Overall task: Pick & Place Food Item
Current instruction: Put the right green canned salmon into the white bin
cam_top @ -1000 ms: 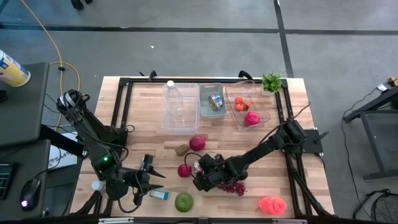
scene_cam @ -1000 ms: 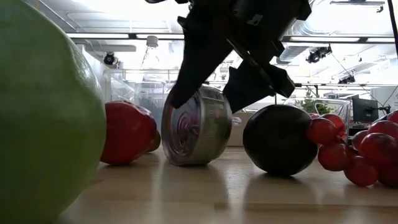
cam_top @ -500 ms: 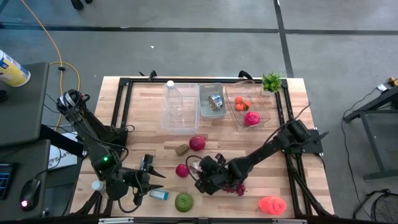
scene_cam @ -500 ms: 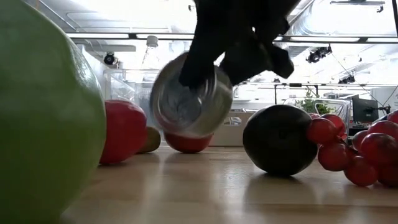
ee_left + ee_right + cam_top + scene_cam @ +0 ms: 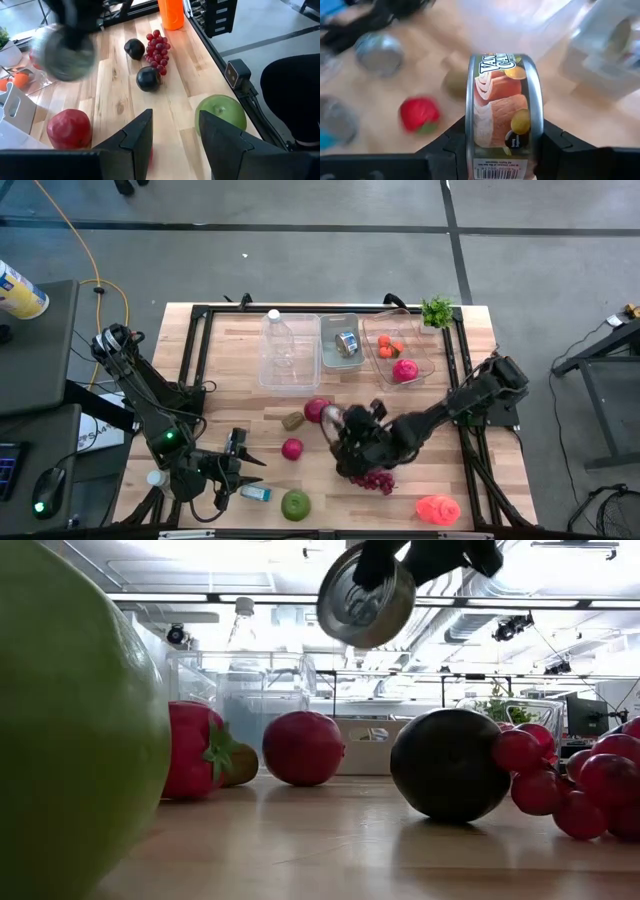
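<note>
Silver food can (image 5: pixel 366 595) aloft, on edge

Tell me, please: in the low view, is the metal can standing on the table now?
No. The metal can hangs in the air in the right tool, well above the wooden table and the fruit on it.

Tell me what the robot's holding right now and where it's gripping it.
The right gripper holds a food can, clamped across its two flat ends, lifted off the table. The left gripper is open and holds nothing.
</note>
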